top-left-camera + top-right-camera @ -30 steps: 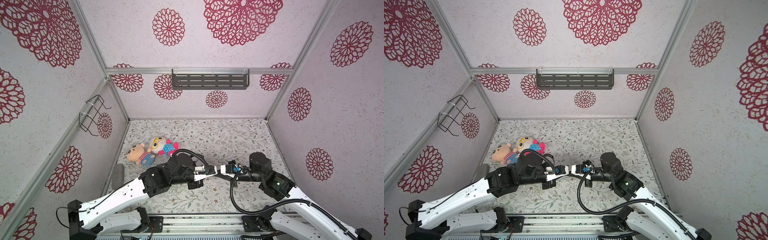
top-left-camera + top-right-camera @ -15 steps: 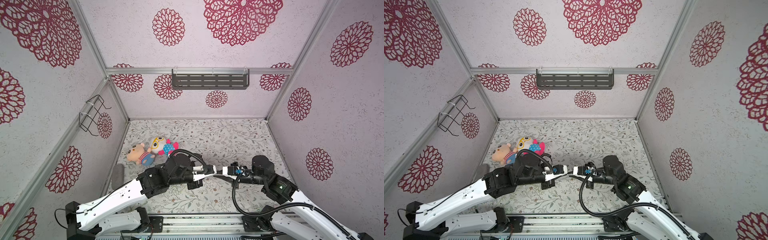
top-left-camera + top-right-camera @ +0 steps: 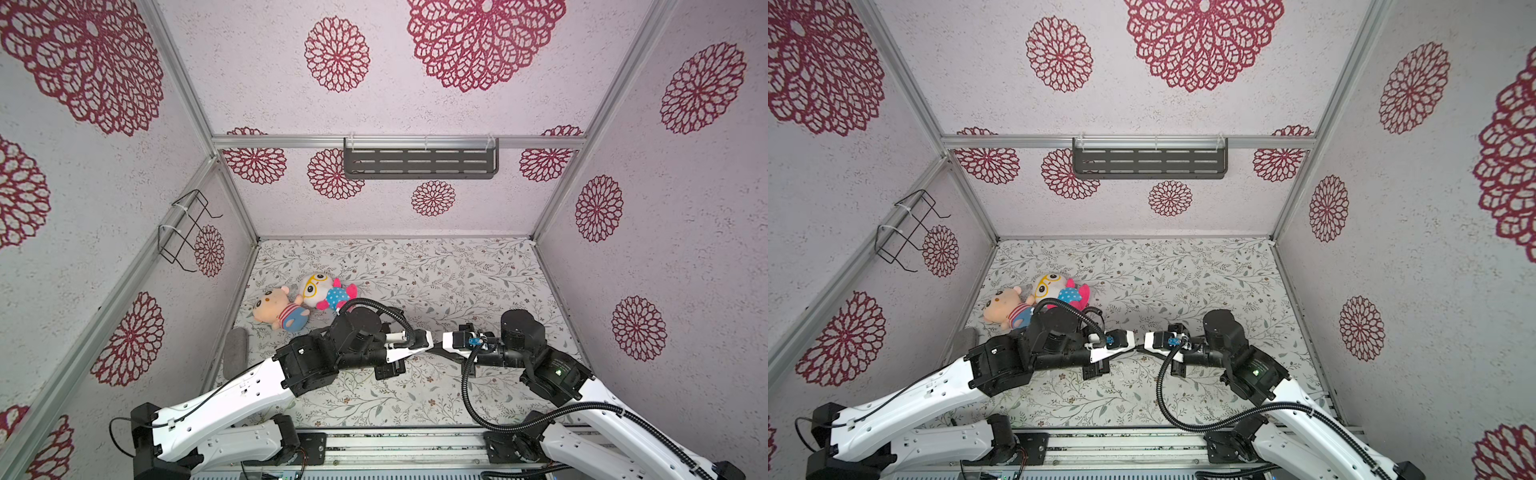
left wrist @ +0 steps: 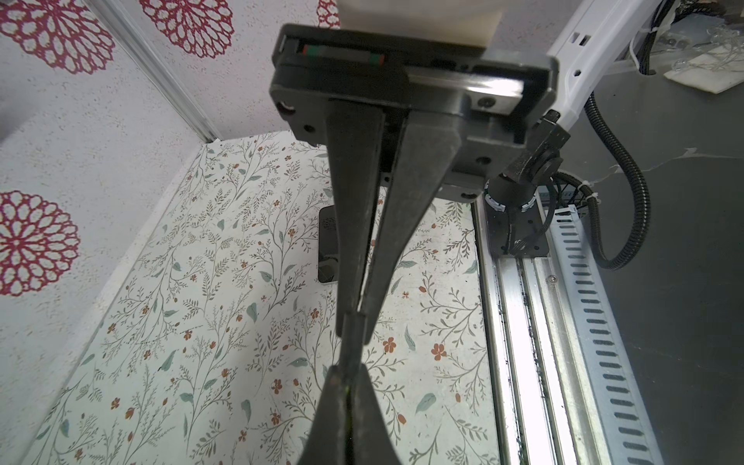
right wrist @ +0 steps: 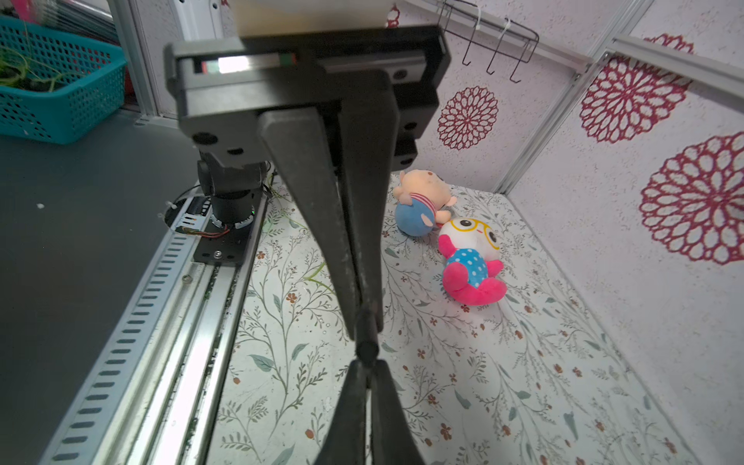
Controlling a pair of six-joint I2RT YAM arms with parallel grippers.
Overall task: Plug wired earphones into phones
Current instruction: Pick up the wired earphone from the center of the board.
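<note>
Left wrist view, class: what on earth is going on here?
The two grippers meet tip to tip above the floral table. The left gripper is shut on the earphones' dark plug, pale green cable showing between its fingers; the right gripper pinches the plug's other end. The phone lies flat on the table beyond them, not yet plugged in.

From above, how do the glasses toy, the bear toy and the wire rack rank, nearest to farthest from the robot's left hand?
In a top view, from the left hand:
1. glasses toy, floor, back-left.
2. bear toy, farther left.
3. wire rack, on the left wall.
</note>
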